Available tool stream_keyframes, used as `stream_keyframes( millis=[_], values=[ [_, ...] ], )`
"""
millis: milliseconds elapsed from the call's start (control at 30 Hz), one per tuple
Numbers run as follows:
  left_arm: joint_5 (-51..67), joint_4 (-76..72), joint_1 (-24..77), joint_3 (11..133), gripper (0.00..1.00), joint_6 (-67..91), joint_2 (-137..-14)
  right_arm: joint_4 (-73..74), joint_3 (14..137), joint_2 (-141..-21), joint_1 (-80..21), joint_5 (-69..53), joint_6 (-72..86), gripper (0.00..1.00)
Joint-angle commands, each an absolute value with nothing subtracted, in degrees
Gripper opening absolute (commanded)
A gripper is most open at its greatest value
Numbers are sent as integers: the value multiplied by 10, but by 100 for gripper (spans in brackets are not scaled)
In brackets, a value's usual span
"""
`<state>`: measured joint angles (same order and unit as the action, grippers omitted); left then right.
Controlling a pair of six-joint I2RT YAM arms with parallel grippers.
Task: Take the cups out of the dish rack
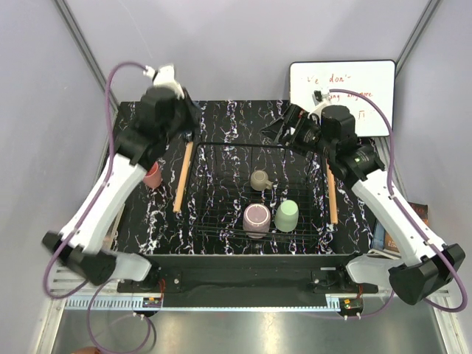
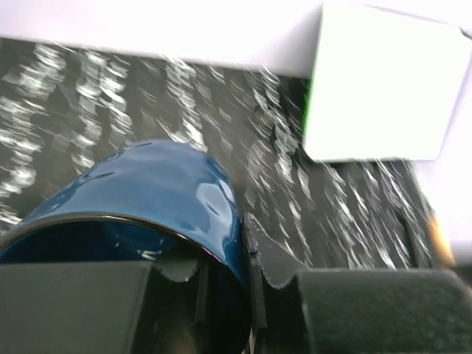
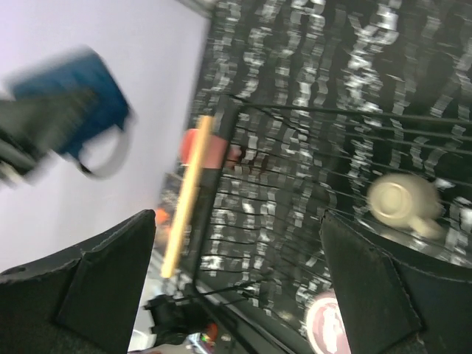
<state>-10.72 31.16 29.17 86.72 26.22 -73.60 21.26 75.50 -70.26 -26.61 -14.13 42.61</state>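
Note:
My left gripper (image 1: pixel 177 112) is shut on the rim of the dark blue cup (image 2: pixel 147 195), one finger inside and one outside, and holds it in the air beyond the dish rack's far left corner. The cup also shows in the right wrist view (image 3: pixel 70 103). The dish rack (image 1: pixel 221 158) holds the beige cup (image 1: pixel 259 180), the mauve cup (image 1: pixel 257 217) and the mint green cup (image 1: pixel 287 215). The pink cup (image 1: pixel 153 175) stands on the table left of the rack. My right gripper (image 1: pixel 284 129) is open and empty above the rack's far right corner.
A whiteboard (image 1: pixel 341 92) leans at the back right. The rack's wooden bars (image 1: pixel 182 177) run along both sides. The black marbled mat (image 1: pixel 236 118) lies under the rack. Grey walls close in on both sides.

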Motion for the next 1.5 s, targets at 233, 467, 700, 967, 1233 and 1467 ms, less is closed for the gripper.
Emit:
stream_keyframes(
  millis=[233, 467, 700, 967, 1233, 1467],
  values=[
    [-242, 455, 181, 1140, 0, 228, -996, 316, 752, -708, -266, -64, 381, 100],
    [-212, 471, 142, 1180, 0, 226, -1079, 338, 753, -715, -266, -62, 364, 100],
    [-157, 449, 141, 1241, 0, 194, -1173, 352, 745, -725, -266, -69, 370, 99],
    [-83, 446, 142, 1327, 0, 220, -1291, 376, 737, -725, -266, -70, 379, 99],
    [-113, 446, 143, 1330, 0, 228, -1337, 391, 739, -726, -266, -59, 373, 99],
    [-137, 475, 142, 1333, 0, 241, -1367, 394, 732, -730, -266, -59, 374, 99]
  ],
)
